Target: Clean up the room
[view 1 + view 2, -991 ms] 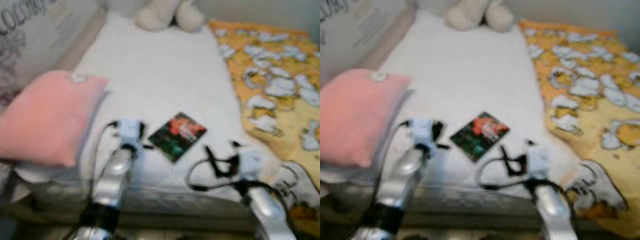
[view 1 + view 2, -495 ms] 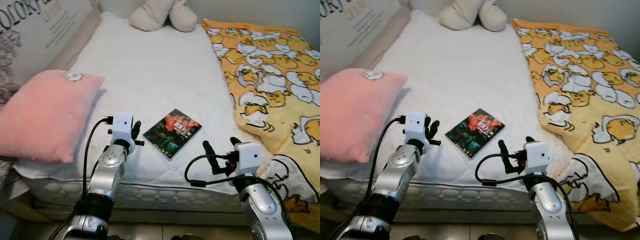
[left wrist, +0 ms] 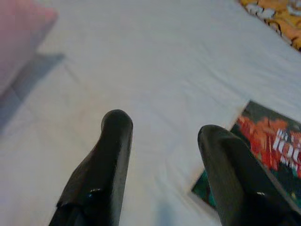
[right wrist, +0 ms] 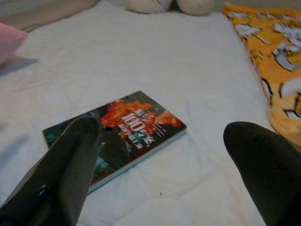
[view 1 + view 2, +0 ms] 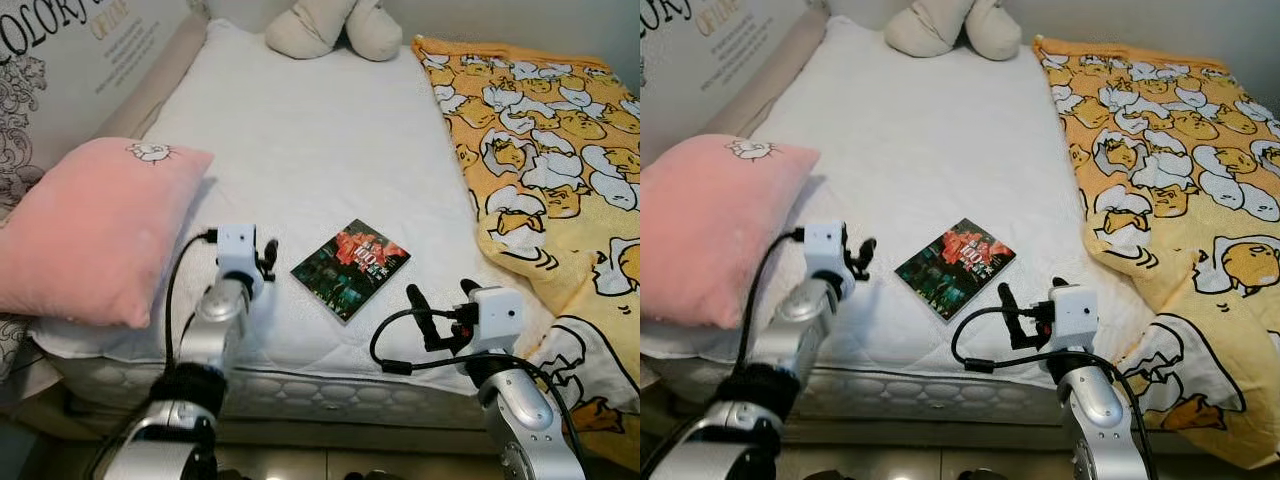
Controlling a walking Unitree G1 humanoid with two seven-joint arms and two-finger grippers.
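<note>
Nearest you, your right hand (image 5: 440, 305) hovers over the front edge of the bed (image 5: 330, 140), fingers spread wide and holding nothing. Your left hand (image 3: 162, 141) sits a little farther in, its fingers parted with nothing between them. The book (image 5: 351, 269) lies flat on the white sheet between the two hands, just beside the left hand on its right side, and ahead and to the left of the right hand; neither hand touches it. To your left rests a pink pillow (image 5: 95, 230); to your right, a yellow duck-print blanket (image 5: 545, 150). A stuffed toy (image 5: 335, 25) sits at the bed's far end.
</note>
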